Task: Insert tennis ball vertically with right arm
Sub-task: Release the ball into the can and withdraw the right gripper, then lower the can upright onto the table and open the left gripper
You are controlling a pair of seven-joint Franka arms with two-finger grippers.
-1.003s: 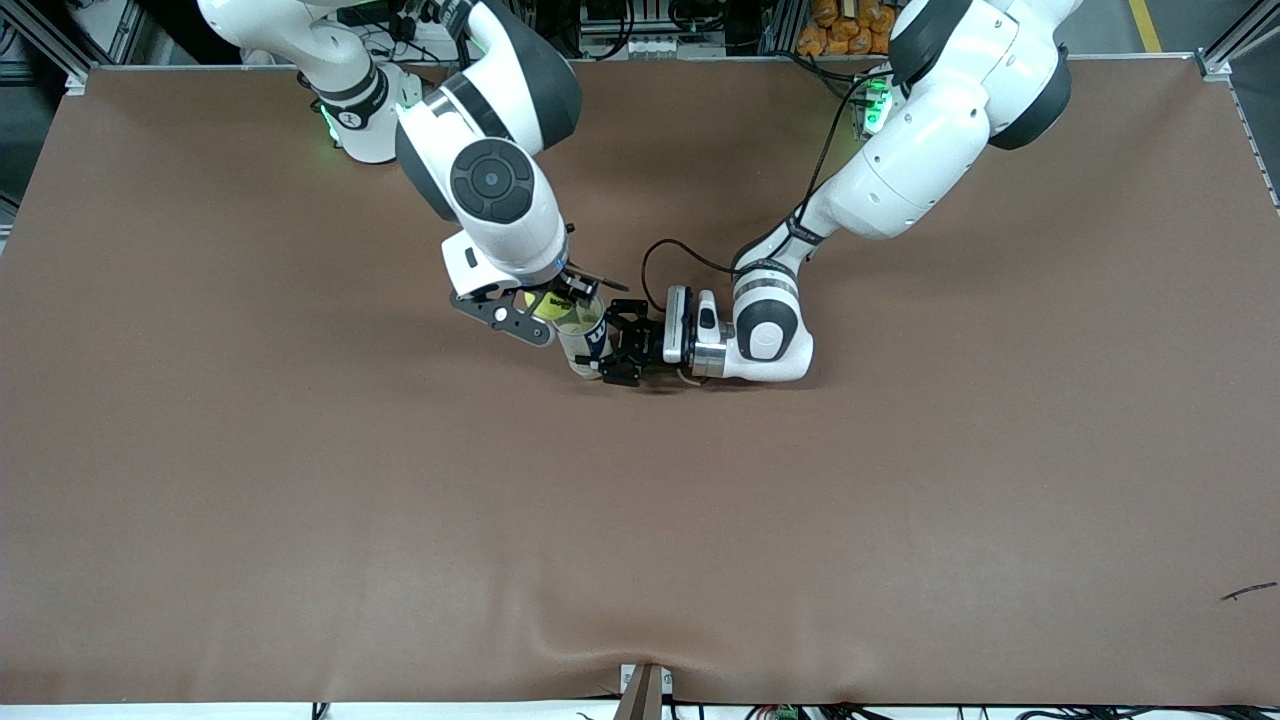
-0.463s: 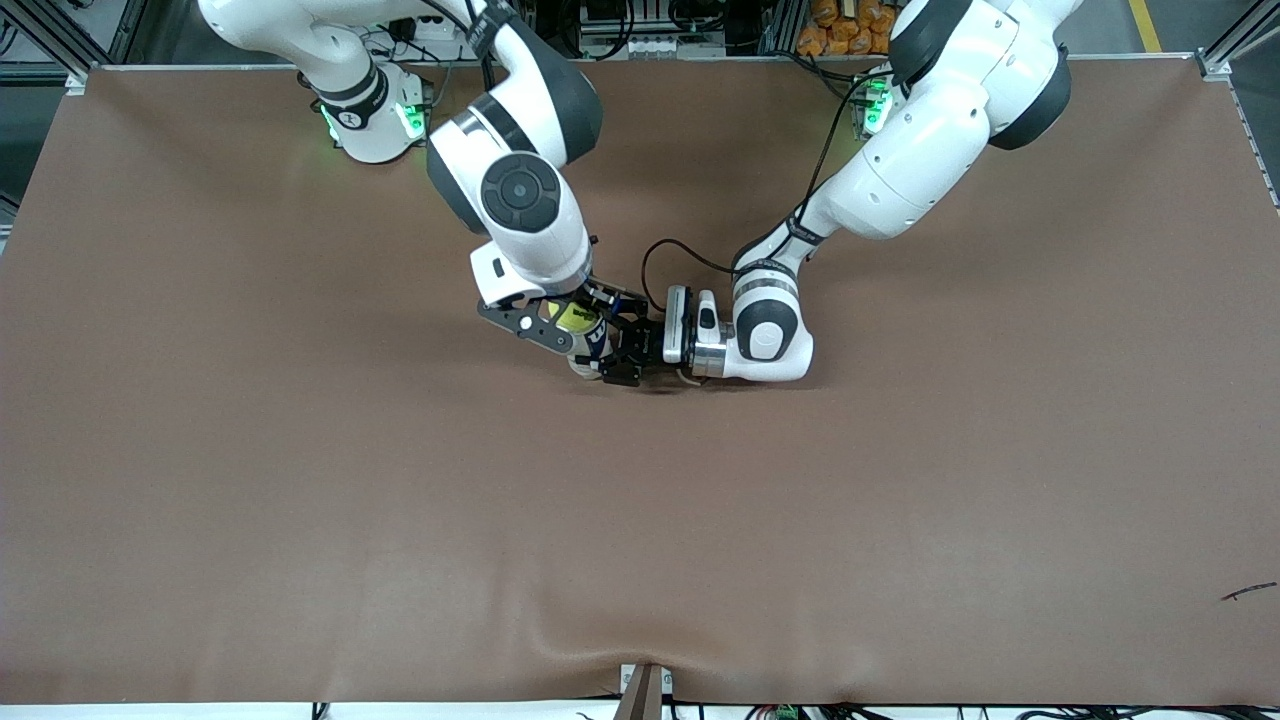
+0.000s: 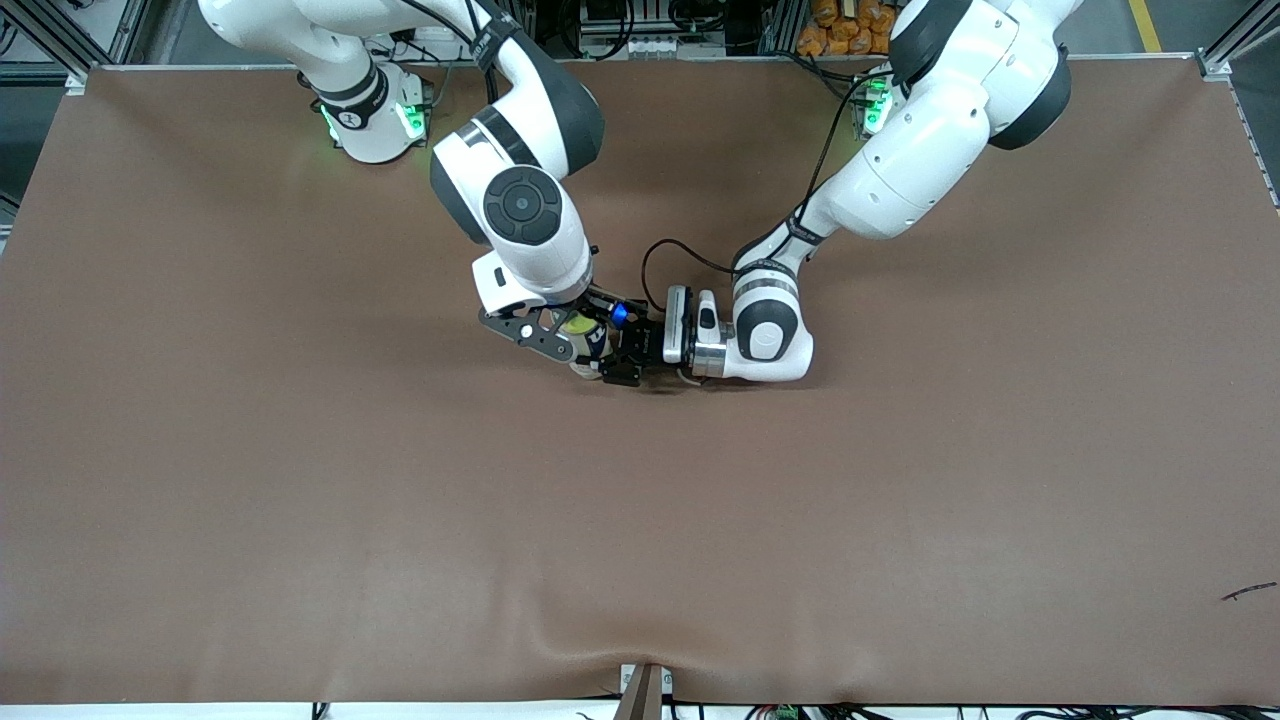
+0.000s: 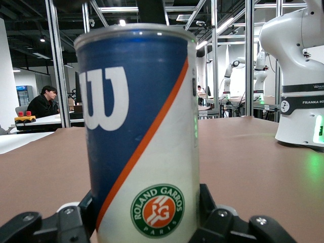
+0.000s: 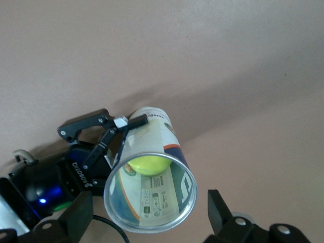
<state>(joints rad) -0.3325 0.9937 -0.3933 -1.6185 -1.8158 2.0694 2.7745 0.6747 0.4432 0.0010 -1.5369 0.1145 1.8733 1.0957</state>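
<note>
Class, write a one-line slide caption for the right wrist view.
Tennis ball sits inside the upright can, steadied by the left gripper, with the open right gripper above its mouth.

We see a brown worktop (image 3: 300, 480) with a small dark mark (image 3: 1248, 592) near its corner at the left arm's end, close to the front camera. A bulge (image 3: 640, 640) wrinkles the surface at its nearest edge. In the left wrist view, a seated person (image 4: 44, 100) and metal frame posts (image 4: 55, 66) show past the worktop, and another white robot (image 4: 234, 81) stands among them.
</note>
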